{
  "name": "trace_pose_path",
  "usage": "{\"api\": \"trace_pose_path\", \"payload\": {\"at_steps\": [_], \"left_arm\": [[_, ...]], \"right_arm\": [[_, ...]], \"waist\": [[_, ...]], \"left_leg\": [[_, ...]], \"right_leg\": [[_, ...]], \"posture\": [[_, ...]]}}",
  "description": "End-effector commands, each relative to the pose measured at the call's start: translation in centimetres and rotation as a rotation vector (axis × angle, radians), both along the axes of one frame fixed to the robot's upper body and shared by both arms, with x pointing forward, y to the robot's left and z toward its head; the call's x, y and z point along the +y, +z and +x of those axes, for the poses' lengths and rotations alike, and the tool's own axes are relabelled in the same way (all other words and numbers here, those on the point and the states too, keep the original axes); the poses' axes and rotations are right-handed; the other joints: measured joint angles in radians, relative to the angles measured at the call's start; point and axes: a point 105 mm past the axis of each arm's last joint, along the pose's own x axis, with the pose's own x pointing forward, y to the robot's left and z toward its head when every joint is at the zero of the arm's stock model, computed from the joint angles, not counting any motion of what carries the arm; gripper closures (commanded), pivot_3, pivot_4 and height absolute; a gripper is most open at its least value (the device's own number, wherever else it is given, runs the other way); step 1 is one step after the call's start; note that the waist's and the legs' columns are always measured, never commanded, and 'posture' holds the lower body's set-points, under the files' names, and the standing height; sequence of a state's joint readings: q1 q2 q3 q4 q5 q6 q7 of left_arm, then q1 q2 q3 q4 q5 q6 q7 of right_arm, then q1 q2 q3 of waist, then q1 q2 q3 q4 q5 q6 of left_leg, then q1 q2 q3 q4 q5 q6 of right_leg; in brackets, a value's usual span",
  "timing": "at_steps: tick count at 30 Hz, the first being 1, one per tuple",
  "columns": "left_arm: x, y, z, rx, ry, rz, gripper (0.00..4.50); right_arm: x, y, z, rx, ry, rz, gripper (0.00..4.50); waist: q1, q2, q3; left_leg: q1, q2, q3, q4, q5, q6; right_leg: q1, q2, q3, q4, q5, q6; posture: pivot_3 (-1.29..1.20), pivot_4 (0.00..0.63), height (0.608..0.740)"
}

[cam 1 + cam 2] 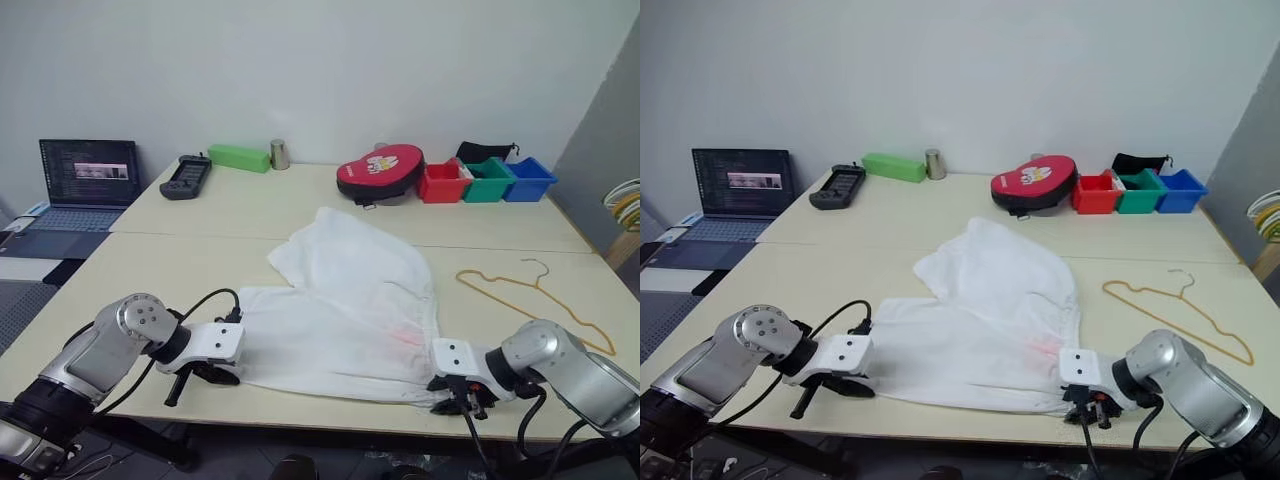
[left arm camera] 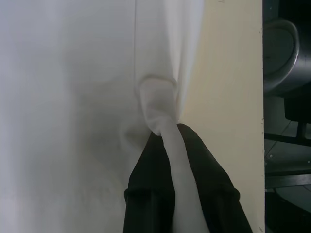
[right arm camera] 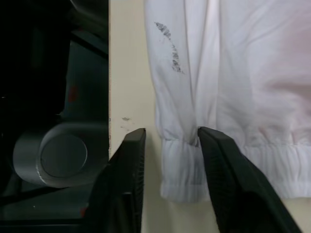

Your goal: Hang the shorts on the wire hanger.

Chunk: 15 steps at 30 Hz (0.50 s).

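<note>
A plain pale wall runs behind two cream tables set edge to edge, a seam between them. A lower side table at the left holds an open laptop. A grey panel stands at the right. The light is soft and even.

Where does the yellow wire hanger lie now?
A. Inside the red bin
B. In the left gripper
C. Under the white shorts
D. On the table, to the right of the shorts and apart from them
D: the wire hanger lies flat on the table, right of the shorts, with bare tabletop between them.
</note>
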State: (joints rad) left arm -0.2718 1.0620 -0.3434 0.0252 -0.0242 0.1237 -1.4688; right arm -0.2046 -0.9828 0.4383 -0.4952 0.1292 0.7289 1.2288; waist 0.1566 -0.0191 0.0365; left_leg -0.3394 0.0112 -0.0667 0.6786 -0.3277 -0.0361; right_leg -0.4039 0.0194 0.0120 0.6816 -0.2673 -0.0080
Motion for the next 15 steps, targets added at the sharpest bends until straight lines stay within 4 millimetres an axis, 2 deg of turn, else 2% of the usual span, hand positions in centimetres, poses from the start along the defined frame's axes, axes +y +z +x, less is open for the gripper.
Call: {"api": "trace_pose_path", "payload": {"at_steps": [1,4,7,9,12,13,15], "left_arm": [[-0.2,1.5,0.0,0.036,-0.001,-0.051,3.48],[-0.9,2.9,-0.2,0.054,-0.026,-0.099,2.93],[-1.5,4.8,-0.2,0.026,-0.094,-0.111,2.31],[-2.7,6.4,-0.4,0.013,-0.14,-0.156,1.9],[-7.0,10.6,0.8,-0.034,-0.174,-0.363,1.34],[-8.6,11.8,1.8,-0.079,-0.164,-0.45,1.14],[-12.0,13.6,4.5,-0.195,-0.072,-0.636,1.14]], "right_arm": [[-0.1,2.3,0.0,-0.011,0.003,0.035,1.69],[0.1,3.7,-0.2,0.005,0.009,0.069,1.07],[0.8,6.2,-0.3,0.018,0.013,0.142,0.38],[1.3,7.8,0.4,0.006,-0.022,0.202,0.0],[0.2,9.4,4.2,-0.062,-0.209,0.269,0.0],[-0.8,9.4,5.7,-0.105,-0.283,0.267,0.0],[-3.9,9.4,9.9,-0.24,-0.502,0.236,0.0]], "waist": [[-0.001,0.0,0.0],[-0.003,0.0,0.001],[-0.004,0.0,0.001],[-0.008,-0.001,0.003],[-0.015,-0.002,0.003],[-0.013,-0.003,0.003],[-0.011,-0.004,0.002]], "left_leg": [[0.0,0.0,0.0,0.0,0.0,0.0],[0.0,0.0,0.0,0.0,0.0,0.0],[0.0,0.0,-0.001,0.0,0.0,0.0],[0.0,0.0,-0.001,0.0,0.0,0.0],[0.0,0.001,-0.001,0.0,0.0,0.0],[-0.001,0.001,-0.001,0.0,0.0,0.0],[0.0,-0.001,-0.001,0.001,0.0,0.0]], "right_leg": [[0.0,0.0,0.0,0.0,0.0,0.0],[0.0,0.0,-0.001,0.0,0.0,0.0],[0.0,0.0,0.0,0.0,-0.001,0.001],[0.0,0.0,0.0,0.0,-0.001,0.001],[0.0,0.0,0.0,0.0,-0.001,0.001],[0.001,0.0,0.0,0.0,-0.001,0.001],[0.003,-0.002,-0.001,-0.001,-0.001,0.002]], "posture": [[0.29,0.0,0.74],[0.29,0.0,0.74],[0.3,0.0,0.74],[0.3,0.0,0.74],[0.28,0.0,0.74],[0.28,0.0,0.74],[0.27,0.0,0.74]]}}
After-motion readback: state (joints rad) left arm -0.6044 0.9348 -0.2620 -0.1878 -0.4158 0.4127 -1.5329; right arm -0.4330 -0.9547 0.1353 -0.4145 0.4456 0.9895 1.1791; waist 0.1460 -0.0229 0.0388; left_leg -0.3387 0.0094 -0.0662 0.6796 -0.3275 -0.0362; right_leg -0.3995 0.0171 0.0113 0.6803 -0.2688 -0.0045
